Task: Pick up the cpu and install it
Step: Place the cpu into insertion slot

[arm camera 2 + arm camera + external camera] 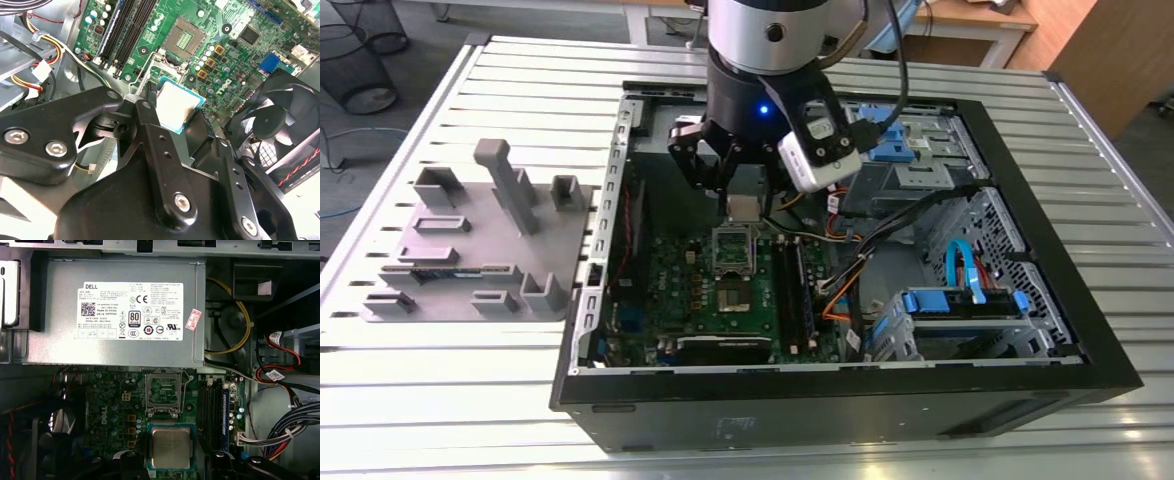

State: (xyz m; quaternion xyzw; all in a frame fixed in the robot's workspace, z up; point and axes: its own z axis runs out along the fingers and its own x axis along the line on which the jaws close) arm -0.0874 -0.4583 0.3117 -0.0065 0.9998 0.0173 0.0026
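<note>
Gripper (744, 203) is seen inside the open computer case (854, 405). Its fingers are closed onto the cpu (171, 447) by two opposite edges. The chip is held level, clear of the board, not yet seated. The open socket (162, 390) lies below and just ahead of the fingertips, apart from the chip.

Risks, as judged:
- The case wall and cable bundle (282, 432) beside the wrist could be snagged if the arm is swung wide.
- The power supply (115, 315) beyond the socket could be struck if the reach is overshot.
- Motherboard (240, 65) parts close under the fingers, such as the memory slots (216, 405) and capacitors, could be clipped if the descent is off-line.
- Socket pins could be bent if the cpu is lowered tilted, wrongly rotated or offset. This is taken as the main hazard.
- The chip could be dropped, since only its thin edges are pinched.

Counts:
- one case
- one grey fixture plate (567, 245), well off to the side of the gripper, outside the case
- one power supply
- one motherboard
- one fan (277, 125), close beside the fingers
- one socket
- one cpu

The memory slots cannot be counted surely.
</note>
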